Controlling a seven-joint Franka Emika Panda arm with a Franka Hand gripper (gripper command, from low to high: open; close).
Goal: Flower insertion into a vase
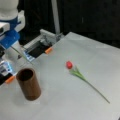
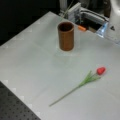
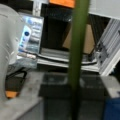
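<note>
1. Tulip point(image 1: 82, 78) lies flat on the grey table point(image 1: 62, 107), nothing touching it. In both front views its red bloom and leaves sit at one end, and a thin bare stem runs out to the other.
2. Its long axis runs diagonally. In a front view point(image 1: 82, 78) the bloom points far-left toward the vase, and the stem tip trails off near-right.
3. The vase point(image 1: 28, 83) stands upright on the table, mouth open and, from what I see, empty. It is well apart from the flower, off to the left. In a front view the same flower point(image 2: 80, 86) lies nearer the camera than the vase point(image 2: 66, 36).
4. My arm point(image 1: 8, 35) shows only as a blue and white body at the far left edge, beyond the vase from the flower. So the vase stands roughly between arm and tulip, and the bloom end is the end nearer the arm.
5. I can pick the tool out at the far left edge of one front view, and it is shut on something thin.
6. A green stem-like bar point(image 3: 76, 55) runs top to bottom through the wrist view, close to the lens. It is being held in the tool.
7. As I judge it, nothing has gone into the vase yet.
</note>
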